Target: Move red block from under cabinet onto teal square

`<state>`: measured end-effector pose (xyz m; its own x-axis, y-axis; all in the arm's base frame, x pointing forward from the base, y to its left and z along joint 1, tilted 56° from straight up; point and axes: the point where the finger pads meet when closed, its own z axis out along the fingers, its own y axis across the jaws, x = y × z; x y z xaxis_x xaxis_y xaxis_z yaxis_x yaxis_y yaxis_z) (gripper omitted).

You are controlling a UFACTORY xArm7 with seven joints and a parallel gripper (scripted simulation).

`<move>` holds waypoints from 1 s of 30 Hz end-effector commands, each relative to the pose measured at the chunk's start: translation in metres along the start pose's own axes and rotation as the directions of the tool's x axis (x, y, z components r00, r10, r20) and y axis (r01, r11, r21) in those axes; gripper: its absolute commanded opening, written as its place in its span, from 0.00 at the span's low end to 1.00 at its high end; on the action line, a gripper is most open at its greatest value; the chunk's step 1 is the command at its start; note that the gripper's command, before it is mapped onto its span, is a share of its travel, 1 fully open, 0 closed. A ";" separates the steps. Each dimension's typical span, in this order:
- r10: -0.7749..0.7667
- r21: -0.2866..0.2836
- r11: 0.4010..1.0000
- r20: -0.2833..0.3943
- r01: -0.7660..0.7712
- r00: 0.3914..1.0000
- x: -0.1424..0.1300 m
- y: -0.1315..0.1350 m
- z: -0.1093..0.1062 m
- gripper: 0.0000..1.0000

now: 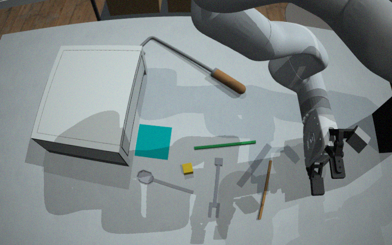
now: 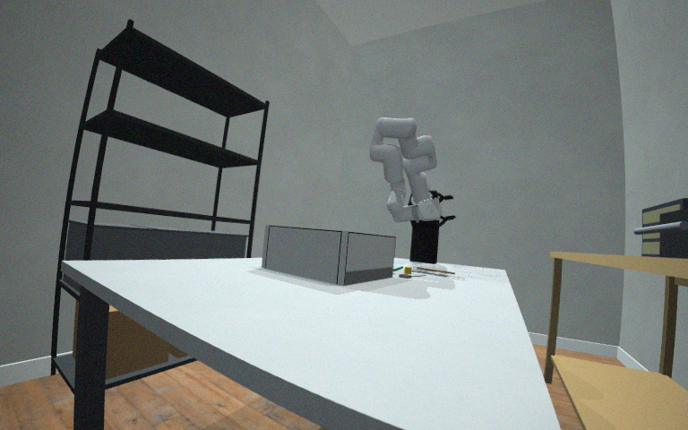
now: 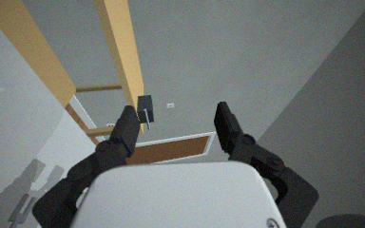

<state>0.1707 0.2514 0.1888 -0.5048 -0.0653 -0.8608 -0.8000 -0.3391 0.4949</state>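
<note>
The grey cabinet (image 1: 86,101) stands on the left of the table; it also shows in the exterior view (image 2: 329,253). The red block is hidden from every view. The teal square (image 1: 153,141) lies flat just right of the cabinet's front corner. My gripper (image 1: 327,178) hangs above the right side of the table, far from the cabinet, open and empty. In the wrist view the open fingers point out into the room, with nothing between them.
A hooked rod with a wooden handle (image 1: 202,66) lies behind the teal square. A green stick (image 1: 224,144), a yellow cube (image 1: 187,168), a grey ring-ended tool (image 1: 162,180), a grey forked tool (image 1: 216,187) and a tan stick (image 1: 265,189) lie in front.
</note>
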 end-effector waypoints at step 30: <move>0.022 0.246 0.969 -0.159 0.018 0.987 0.002 -0.051 -0.037 0.00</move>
<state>0.2026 0.2406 0.1685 -0.4777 -0.1595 -0.8639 -0.8422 -0.1965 0.5020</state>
